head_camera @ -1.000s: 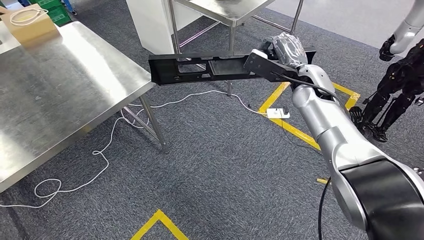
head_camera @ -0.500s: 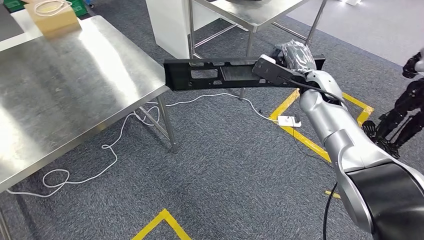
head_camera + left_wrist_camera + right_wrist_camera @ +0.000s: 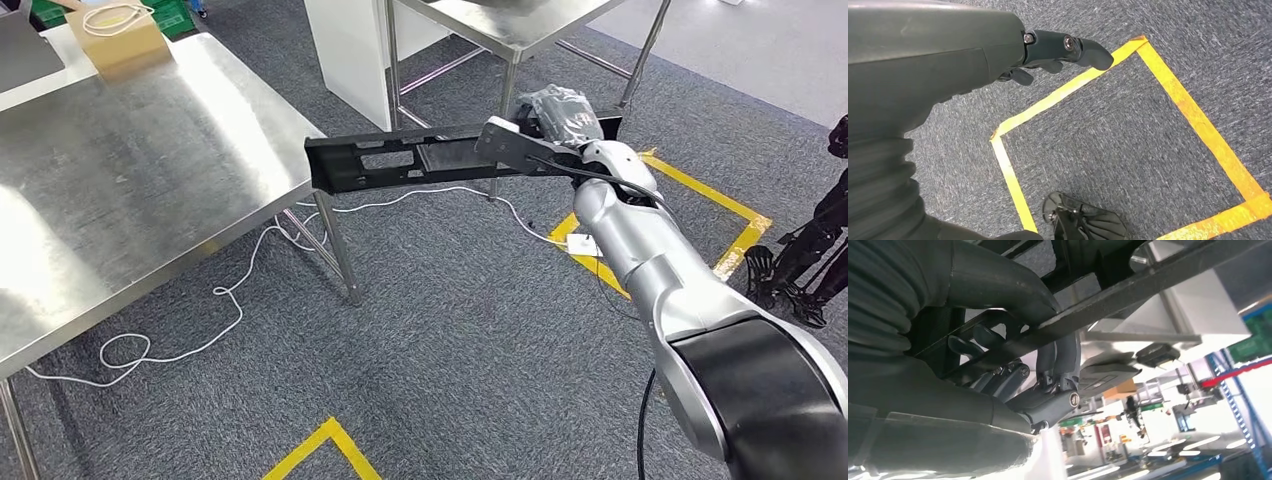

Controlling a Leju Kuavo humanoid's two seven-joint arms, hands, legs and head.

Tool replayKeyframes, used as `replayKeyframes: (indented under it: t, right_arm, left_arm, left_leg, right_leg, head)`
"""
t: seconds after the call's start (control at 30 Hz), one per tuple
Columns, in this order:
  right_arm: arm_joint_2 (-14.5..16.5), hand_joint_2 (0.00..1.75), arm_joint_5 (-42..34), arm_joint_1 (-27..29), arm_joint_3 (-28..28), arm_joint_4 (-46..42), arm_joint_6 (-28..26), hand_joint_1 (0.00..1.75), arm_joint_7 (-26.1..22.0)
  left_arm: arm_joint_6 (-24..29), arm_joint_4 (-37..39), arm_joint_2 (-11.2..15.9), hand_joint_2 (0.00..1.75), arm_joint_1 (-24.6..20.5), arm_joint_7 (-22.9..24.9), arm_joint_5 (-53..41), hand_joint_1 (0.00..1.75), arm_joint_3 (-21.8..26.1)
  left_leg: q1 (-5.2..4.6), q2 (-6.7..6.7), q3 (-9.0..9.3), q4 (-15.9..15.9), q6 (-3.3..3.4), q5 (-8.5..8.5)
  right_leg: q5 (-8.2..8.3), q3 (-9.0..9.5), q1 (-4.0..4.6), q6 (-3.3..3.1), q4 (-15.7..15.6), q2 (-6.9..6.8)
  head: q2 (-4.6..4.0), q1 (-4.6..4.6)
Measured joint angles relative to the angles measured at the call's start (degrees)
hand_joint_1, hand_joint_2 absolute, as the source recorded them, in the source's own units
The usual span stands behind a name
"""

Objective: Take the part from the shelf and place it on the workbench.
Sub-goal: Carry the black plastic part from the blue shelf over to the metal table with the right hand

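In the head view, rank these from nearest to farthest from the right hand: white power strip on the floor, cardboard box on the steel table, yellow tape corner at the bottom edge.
1. White power strip, just below the right hand.
2. Yellow tape corner, bottom centre.
3. Cardboard box, far left on the steel table.

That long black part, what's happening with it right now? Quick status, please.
Right hand grips the black part, held level in the air beside the steel workbench, not yet over it. Left hand holds nothing, hanging over floor. Cardboard box at the bench's far corner.

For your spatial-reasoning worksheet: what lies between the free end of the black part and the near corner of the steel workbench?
Nothing: in the head view the black part, gripped by the right hand, ends beside the workbench corner, with carpet and a white cable below.
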Motion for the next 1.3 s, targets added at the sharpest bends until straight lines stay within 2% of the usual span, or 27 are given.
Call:
replayKeyframes:
  t: [0.03,0.1,0.13,0.17,0.2,0.3,0.33,0.37,0.43,0.47,0.5,0.53,0.57,0.6,0.67,0.7,0.77,0.83,0.9,0.97,1.0,1.03,1.07,1.13,1.17,1.2,1.3]
  right_arm:
    - [0.3,1.75,0.1,0.0,0.2,0.1,0.1,1.75,0.0]
    - [0.7,1.75,0.3,-0.2,0.4,0.3,0.1,1.75,-0.1]
    - [0.8,1.75,0.4,-0.4,0.4,0.3,0.1,1.75,-0.1]
    - [0.9,1.75,0.4,-0.6,0.5,0.4,0.1,1.75,-0.1]
    - [0.9,1.75,0.4,-0.8,0.6,0.5,0.1,1.75,-0.1]
    - [1.0,1.75,0.4,-1.0,0.9,0.7,0.0,1.75,-0.1]
    - [1.0,1.75,0.4,-1.1,0.9,0.7,0.0,1.75,-0.1]
    - [0.9,1.75,0.4,-1.3,1.0,0.8,0.0,1.75,-0.1]
    - [0.7,1.75,0.4,-1.4,1.1,1.0,0.0,1.75,-0.2]
    - [0.7,1.75,0.5,-1.4,1.2,1.2,0.0,1.75,-0.2]
    - [0.7,1.75,0.7,-1.3,1.2,1.4,0.0,1.75,-0.2]
    - [0.7,1.75,0.8,-1.2,1.3,1.6,0.0,1.75,-0.2]
    - [0.9,1.75,1.0,-1.2,1.4,1.8,-0.1,1.75,-0.2]
    - [1.0,1.75,1.1,-1.2,1.5,1.9,-0.1,1.75,-0.2]
    - [1.6,1.75,1.3,-1.4,1.7,2.1,-0.2,1.75,-0.2]
    - [2.0,1.75,1.5,-1.5,1.8,2.1,-0.2,1.75,-0.2]
    - [2.9,1.75,1.8,-1.6,2.0,2.3,-0.2,1.75,-0.1]
    - [3.7,1.75,2.2,-1.9,2.2,2.4,-0.2,1.75,0.1]
    - [4.4,1.75,2.6,-2.5,2.4,2.5,0.0,1.75,0.3]
    - [5.0,1.75,2.9,-2.9,2.6,2.7,0.3,1.75,0.5]
    - [5.3,1.75,3.1,-3.0,2.7,2.8,0.5,1.75,0.5]
    - [5.7,1.75,3.3,-3.0,2.9,2.9,0.6,1.75,0.6]
    - [6.2,1.75,3.5,-3.1,3.0,3.0,0.7,1.75,0.7]
    - [7.3,1.75,3.9,-3.4,3.3,3.1,0.9,1.75,1.0]
    - [7.9,1.75,4.1,-3.7,3.5,3.1,1.0,1.75,1.1]
    - [8.5,1.75,4.4,-3.9,3.8,3.1,1.1,1.75,1.2]
    - [10.3,1.75,5.0,-4.2,4.5,3.2,1.2,1.75,1.4]
  left_arm:
    - [0.0,0.0,0.0,1.75,0.0,-0.1,0.0,0.00,0.0]
    - [-0.1,0.0,0.0,1.75,0.0,-0.2,0.0,0.00,0.0]
    - [-0.1,0.0,0.1,1.75,0.0,-0.2,0.0,0.00,0.0]
    - [-0.1,0.0,0.1,1.75,-0.1,-0.3,0.0,0.00,0.0]
    - [-0.1,0.0,0.1,1.75,-0.2,-0.3,0.0,0.00,0.0]
    - [-0.1,0.0,0.1,1.75,-0.2,-0.4,0.0,0.00,0.0]
    - [-0.1,-0.1,0.0,1.75,-0.2,-0.4,0.0,0.00,0.0]
    - [-0.1,-0.1,0.0,1.75,-0.3,-0.4,0.0,0.00,0.0]
    - [-0.1,-0.1,-0.1,1.75,-0.4,-0.4,0.0,0.00,0.0]
    - [-0.1,-0.1,-0.1,1.75,-0.4,-0.4,0.0,0.00,0.0]
    - [-0.1,-0.1,-0.1,1.75,-0.4,-0.4,0.0,0.00,0.0]
    - [0.0,-0.1,-0.1,1.75,-0.4,-0.3,0.0,0.00,0.0]
    - [0.0,-0.1,-0.2,1.75,-0.4,-0.3,0.0,0.00,0.0]
    - [0.1,-0.1,-0.2,1.75,-0.4,-0.2,0.0,0.00,0.0]
    - [0.1,-0.1,-0.3,1.75,-0.4,-0.1,0.0,0.00,0.0]
    - [0.1,-0.1,-0.3,1.75,-0.4,0.0,0.0,0.00,0.0]
    - [0.2,-0.1,-0.3,1.75,-0.3,0.0,0.0,0.00,0.0]
    - [0.2,-0.1,-0.2,1.75,-0.2,0.0,0.0,0.00,0.1]
    - [0.2,-0.1,-0.1,1.75,-0.2,0.0,0.0,0.00,0.2]
    - [0.1,-0.1,-0.1,1.75,-0.2,0.1,-0.2,0.00,0.3]
    - [0.1,-0.1,-0.1,1.75,-0.2,0.2,-0.3,0.00,0.3]
    - [0.1,-0.1,-0.1,1.75,-0.2,0.2,-0.4,0.00,0.3]
    - [0.1,-0.1,-0.1,1.75,-0.2,0.2,-0.4,0.00,0.3]
    - [0.0,-0.1,0.1,1.75,-0.2,0.2,-0.5,0.00,0.3]
    - [-0.1,-0.1,0.2,1.75,-0.3,0.2,-0.6,0.00,0.3]
    - [-0.1,-0.1,0.2,1.75,-0.4,0.2,-0.6,0.00,0.3]
    - [0.0,-0.1,0.3,1.75,-0.5,0.3,-0.6,0.00,0.3]
  left_leg:
    - [0.05,0.05,0.18,-0.9,0.05,1.19]
    - [-0.04,0.69,3.48,-8.2,0.61,5.39]
    - [-0.34,1.31,5.34,-11.9,1.04,6.88]
    - [-0.63,1.82,6.63,-14.5,1.46,7.69]
    - [-0.93,2.14,7.22,-15.8,1.81,7.80]
    - [-1.11,1.42,7.79,-16.6,2.69,7.83]
    - [-1.02,1.15,8.14,-17.1,3.11,8.08]
    - [-0.91,0.87,8.48,-17.6,3.48,8.32]
    - [-0.89,0.16,8.58,-17.8,3.91,8.42]
    - [-0.91,-0.30,8.58,-17.8,3.95,8.40]
    - [-0.92,-0.76,8.58,-17.7,3.97,8.38]
    - [-0.93,-1.19,8.59,-17.7,3.95,8.37]
    - [-0.93,-1.60,8.62,-17.7,3.89,8.34]
    - [-0.93,-1.95,8.61,-17.6,3.76,8.28]
    - [-1.16,-2.50,8.26,-16.9,3.25,7.95]
    - [-1.23,-2.67,8.06,-16.7,2.90,7.80]
    - [-1.09,-2.92,7.85,-16.5,2.24,7.68]
    - [-0.85,-2.34,7.32,-15.4,1.50,6.89]
    - [-0.53,-1.01,5.00,-10.4,0.68,4.03]
    - [-0.13,-0.23,1.28,-2.9,-0.03,0.77]
    - [0.04,-0.10,0.01,-0.6,-0.28,0.28]
    - [0.20,0.00,-0.33,-0.3,-0.44,0.82]
    - [0.33,0.15,0.39,-2.1,-0.51,2.28]
    - [0.31,1.12,4.31,-9.9,-0.26,6.12]
    - [0.12,1.61,6.00,-13.2,0.04,7.26]
    - [-0.10,1.99,7.13,-15.4,0.36,7.81]
    - [-0.42,1.58,7.70,-16.6,1.41,7.75]
  right_leg:
    - [-0.10,0.11,0.06,-0.03,0.0,-0.08]
    - [-0.35,0.54,0.14,-0.02,0.0,-0.26]
    - [-0.51,0.71,0.35,0.13,0.0,-0.38]
    - [-0.63,0.80,0.51,0.28,-0.1,-0.53]
    - [-0.75,0.85,0.64,0.47,-0.1,-0.75]
    - [-1.14,0.94,0.85,1.23,-0.1,-1.35]
    - [-1.77,0.48,0.91,1.27,0.9,-1.19]
    - [-2.85,-0.60,0.97,1.11,3.2,-0.91]
    - [-5.92,-4.58,0.87,0.57,11.0,-0.26]
    - [-7.01,-6.59,0.82,0.57,14.6,-0.12]
    - [-7.37,-7.87,0.79,0.80,16.7,-0.05]
    - [-6.89,-8.09,0.78,1.20,16.6,-0.01]
    - [-5.49,-6.96,0.72,1.69,13.9,0.04]
    - [-3.76,-5.07,0.62,2.13,9.7,0.23]
    - [-0.82,-1.36,0.46,2.27,2.1,0.87]
    - [-0.19,-0.52,0.48,2.01,0.4,1.10]
    - [0.15,-0.35,0.49,1.21,-0.1,1.02]
    - [0.33,-0.19,0.17,0.51,-0.3,0.74]
    - [0.39,0.01,-0.04,-0.09,-0.4,0.46]
    - [0.26,0.11,0.08,-0.42,-0.4,0.21]
    - [0.20,0.17,0.12,-0.49,-0.4,0.08]
    - [0.14,0.25,0.14,-0.54,-0.4,-0.03]
    - [0.07,0.37,0.13,-0.53,-0.4,-0.10]
    - [-0.17,0.74,0.20,-0.32,-0.4,-0.20]
    - [-0.32,0.84,0.37,-0.11,-0.3,-0.22]
    - [-0.45,0.89,0.54,0.10,-0.3,-0.30]
    - [-0.79,0.91,0.78,0.82,-0.4,-0.83]
  head:
    - [0.00,-0.01]
    - [0.00,-0.01]
    - [0.00,0.00]
    - [0.00,0.01]
    - [0.00,0.04]
    - [0.00,0.11]
    - [0.00,0.16]
    - [0.00,0.27]
    - [0.00,0.44]
    - [0.00,0.51]
    - [0.00,0.56]
    - [0.00,0.65]
    - [0.00,0.68]
    - [0.00,0.73]
    - [0.00,0.75]
    - [0.00,0.72]
    - [0.00,0.65]
    - [0.00,0.52]
    - [0.00,0.23]
    - [0.00,0.09]
    - [0.00,0.09]
    - [0.00,0.07]
    - [0.00,0.08]
    - [0.00,0.08]
    - [0.00,0.09]
    - [0.00,0.10]
    - [0.00,0.20]
